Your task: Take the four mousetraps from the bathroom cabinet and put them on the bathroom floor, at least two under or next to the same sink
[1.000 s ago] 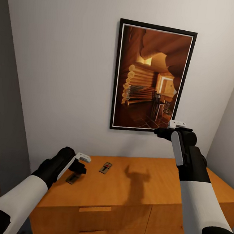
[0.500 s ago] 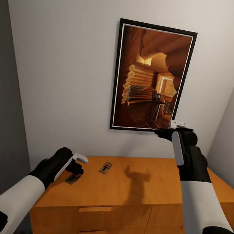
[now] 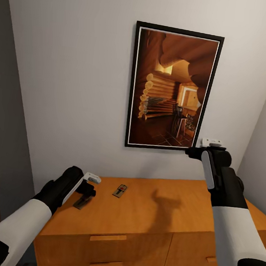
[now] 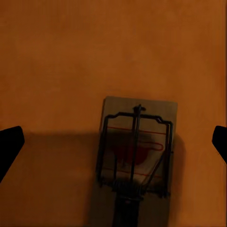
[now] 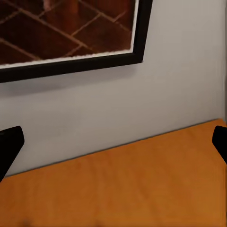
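1. One mousetrap (image 4: 135,156) is lying on the cabinet (image 3: 148,217) top, directly beneath the left gripper (image 3: 86,187), its fingers spread apart.
2. Another mousetrap (image 3: 120,190) is sitting at its 2 o'clock.
3. The right gripper (image 5: 113,146), open and empty, is drifting rightward, leaving the pick to the left.

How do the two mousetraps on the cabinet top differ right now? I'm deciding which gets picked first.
The near mousetrap lies under the open left gripper, between its fingertips in the wrist view, while the far mousetrap lies apart, with nothing over it. The near one sits by the cabinet's left edge and in shadow; the far one is nearer the wall and lit. Both lie flat on the orange-brown top.
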Robot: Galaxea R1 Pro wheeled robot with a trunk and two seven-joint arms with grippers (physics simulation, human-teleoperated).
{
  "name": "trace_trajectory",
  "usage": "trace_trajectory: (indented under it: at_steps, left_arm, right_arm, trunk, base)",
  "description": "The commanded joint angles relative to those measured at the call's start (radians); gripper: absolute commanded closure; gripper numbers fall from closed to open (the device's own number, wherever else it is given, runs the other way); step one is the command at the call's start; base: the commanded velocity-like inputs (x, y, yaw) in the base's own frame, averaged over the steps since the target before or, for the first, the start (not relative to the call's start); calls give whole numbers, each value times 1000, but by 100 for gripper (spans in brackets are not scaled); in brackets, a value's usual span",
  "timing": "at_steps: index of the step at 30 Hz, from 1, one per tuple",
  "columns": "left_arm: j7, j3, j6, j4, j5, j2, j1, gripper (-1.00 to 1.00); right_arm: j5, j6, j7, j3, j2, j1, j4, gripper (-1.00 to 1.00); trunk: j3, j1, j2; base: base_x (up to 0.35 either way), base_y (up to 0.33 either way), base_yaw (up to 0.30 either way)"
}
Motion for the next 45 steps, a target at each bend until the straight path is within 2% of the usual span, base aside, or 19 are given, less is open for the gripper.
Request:
trace_trajectory:
  at_steps: [1, 14, 32, 45]
  left_arm:
    - [-3, -4, 3, -3, -1, 1, -1, -100]
    - [-4, -3, 6, -29, 6, 3, -1, -100]
    - [-5, -3, 6, -22, 11, 11, -2, -100]
    - [-7, -3, 6, -17, 12, 11, -2, -100]
  right_arm:
    - [-10, 3, -9, 1, -2, -1, -1, -100]
    - [-7, 3, -11, 0, -6, -1, 3, -100]
    - [-9, 3, -11, 0, -7, -1, 10, -100]
    - [-9, 3, -11, 0, -11, -1, 11, -100]
  trunk:
    - [-1, 0, -1]
    - [-1, 0, -1]
    - [-1, 0, -1]
    - [-1, 0, -1]
  base:
    - [0, 0, 0]
    - [0, 0, -54]
    - [-3, 0, -68]
    - [-230, 0, -1]
